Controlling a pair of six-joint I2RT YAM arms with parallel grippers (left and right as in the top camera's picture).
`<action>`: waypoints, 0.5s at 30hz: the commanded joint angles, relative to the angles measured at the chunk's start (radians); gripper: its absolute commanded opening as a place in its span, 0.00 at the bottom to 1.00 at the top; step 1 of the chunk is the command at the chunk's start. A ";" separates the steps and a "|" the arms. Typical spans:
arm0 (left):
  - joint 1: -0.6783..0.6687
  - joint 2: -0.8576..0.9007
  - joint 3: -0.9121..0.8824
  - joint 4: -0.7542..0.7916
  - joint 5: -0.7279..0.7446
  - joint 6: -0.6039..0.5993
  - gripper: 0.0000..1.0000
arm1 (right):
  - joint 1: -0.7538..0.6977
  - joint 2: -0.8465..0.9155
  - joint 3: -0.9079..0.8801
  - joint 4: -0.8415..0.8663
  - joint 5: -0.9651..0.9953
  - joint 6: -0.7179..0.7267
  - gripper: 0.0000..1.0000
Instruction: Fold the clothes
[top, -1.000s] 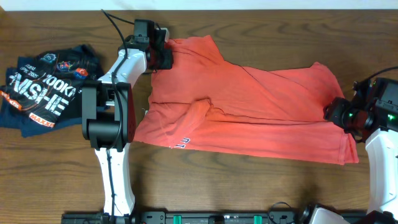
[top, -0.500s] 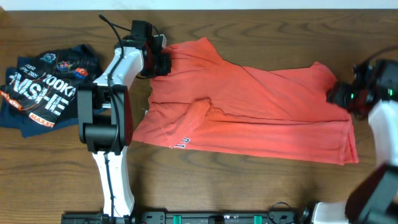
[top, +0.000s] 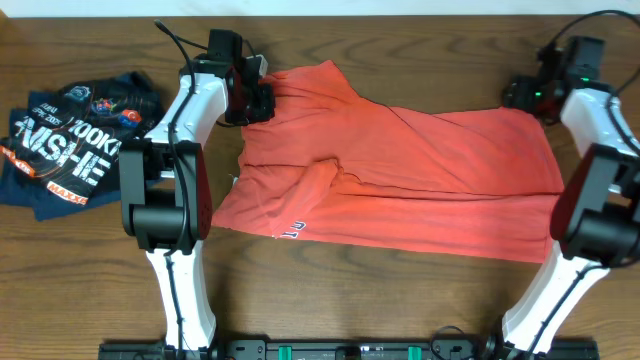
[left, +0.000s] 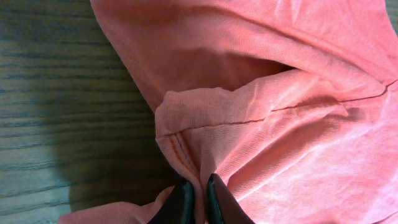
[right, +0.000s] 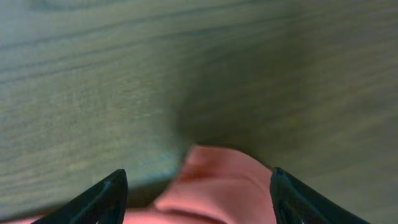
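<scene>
The clothes, a coral-red T-shirt (top: 420, 170), lie spread across the middle of the table, with a bit of white lettering showing at the near left hem. My left gripper (top: 255, 98) is at the shirt's far left corner. In the left wrist view it (left: 199, 200) is shut on a pinched fold of the red fabric (left: 261, 124). My right gripper (top: 520, 95) hovers at the shirt's far right corner. In the right wrist view its jaws (right: 196, 193) stand open on either side of that red corner (right: 217, 186), not touching it.
A dark navy garment (top: 75, 140) with white and orange lettering lies crumpled at the table's left. Bare wooden tabletop (top: 400, 300) runs along the near side, and the table's far edge sits just beyond both grippers.
My right arm has swung from the shirt's right hem up to its far right corner, its jaws opening wider. The left gripper stays at the far left corner, pinched on the fabric.
</scene>
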 joint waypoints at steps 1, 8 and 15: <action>0.003 -0.026 0.011 -0.008 0.006 -0.010 0.10 | 0.028 0.039 0.022 0.021 0.031 -0.011 0.71; 0.003 -0.026 0.011 -0.021 0.006 -0.009 0.10 | 0.039 0.053 0.022 0.026 0.124 0.002 0.69; 0.003 -0.026 0.011 -0.022 0.006 -0.009 0.10 | 0.039 0.055 0.022 0.003 0.198 0.000 0.65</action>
